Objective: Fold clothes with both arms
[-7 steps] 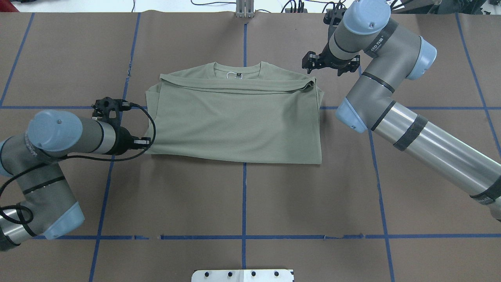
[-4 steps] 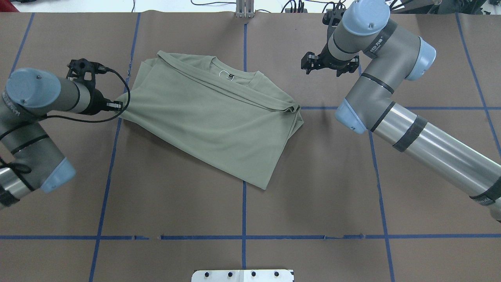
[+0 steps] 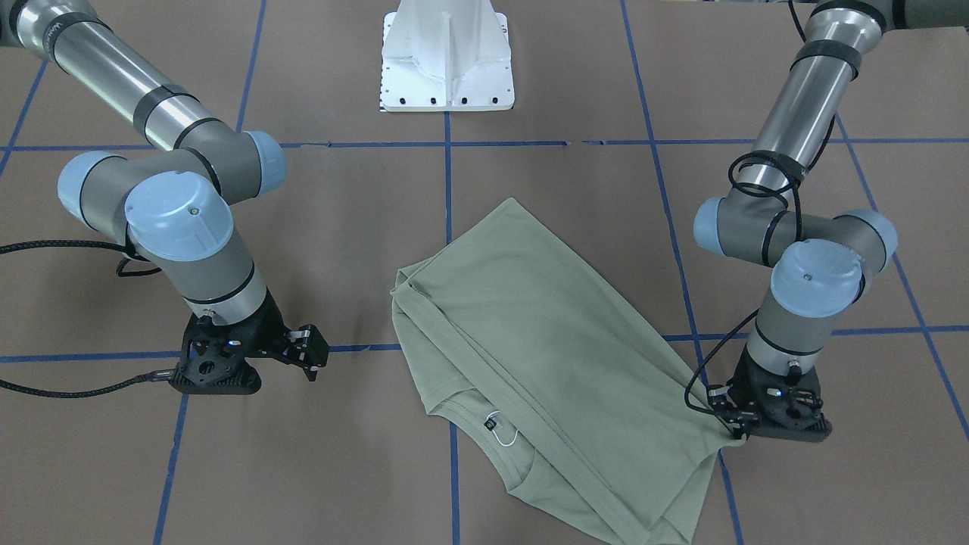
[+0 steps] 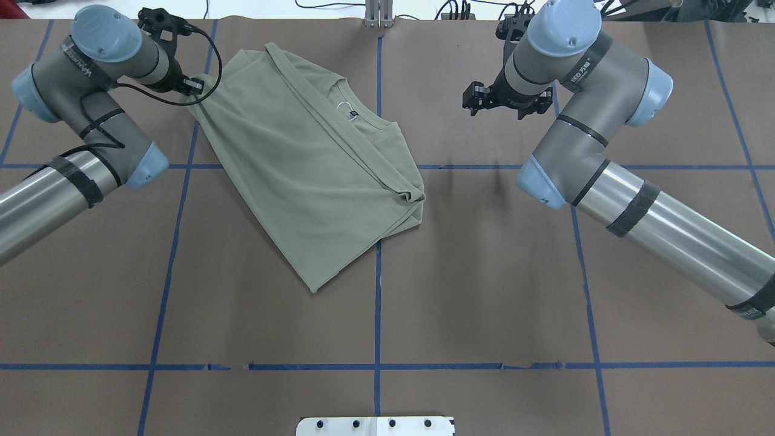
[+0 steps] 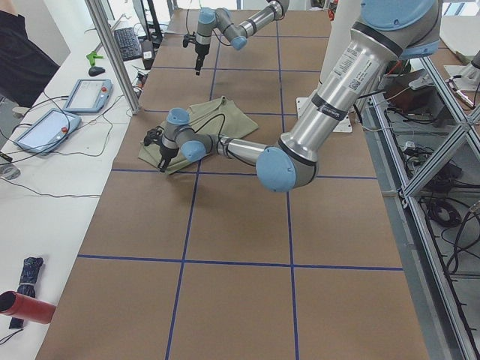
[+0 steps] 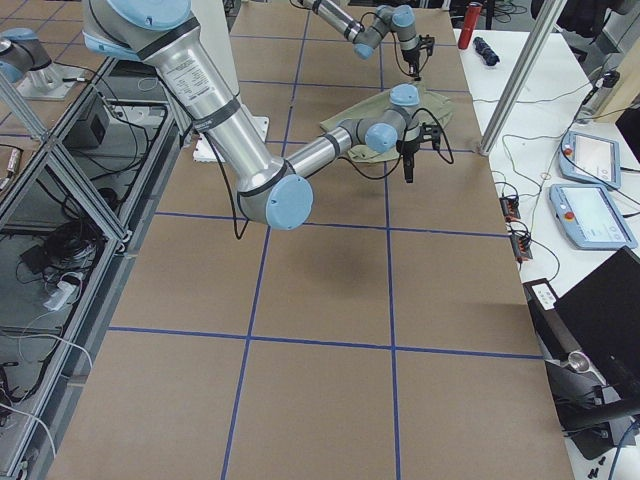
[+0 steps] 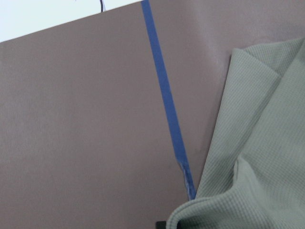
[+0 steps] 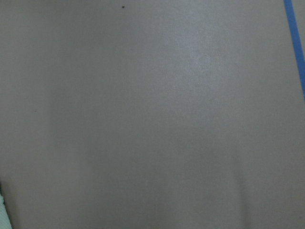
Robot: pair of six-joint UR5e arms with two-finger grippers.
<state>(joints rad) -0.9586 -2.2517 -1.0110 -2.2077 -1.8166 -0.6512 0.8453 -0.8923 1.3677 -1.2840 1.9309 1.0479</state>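
Observation:
The pale sage-green shirt [image 4: 315,175] lies folded and skewed on the brown table, neck label loop [image 4: 345,108] up; it also shows in the front view [image 3: 553,356] and fills the right of the left wrist view [image 7: 262,157]. My left gripper [image 4: 197,88] is shut on the shirt's far-left corner, seen low at the cloth's edge in the front view [image 3: 738,435]. My right gripper [image 4: 499,100] hangs open over bare table to the right of the shirt, apart from it [image 3: 303,352]. The right wrist view shows mostly table, with a sliver of the shirt at the lower left.
Blue tape lines [image 4: 376,272] grid the brown table cover. The white pedestal base [image 3: 447,60] stands at the robot's side. Beyond the table's far edge are cables, a metal post [image 5: 112,52], tablets [image 5: 86,94] and a person's dark sleeve [image 5: 22,52].
My left gripper has swung toward the far-left corner with the shirt's corner in it, turning the whole shirt clockwise and dragging it leftward. The right gripper has barely moved.

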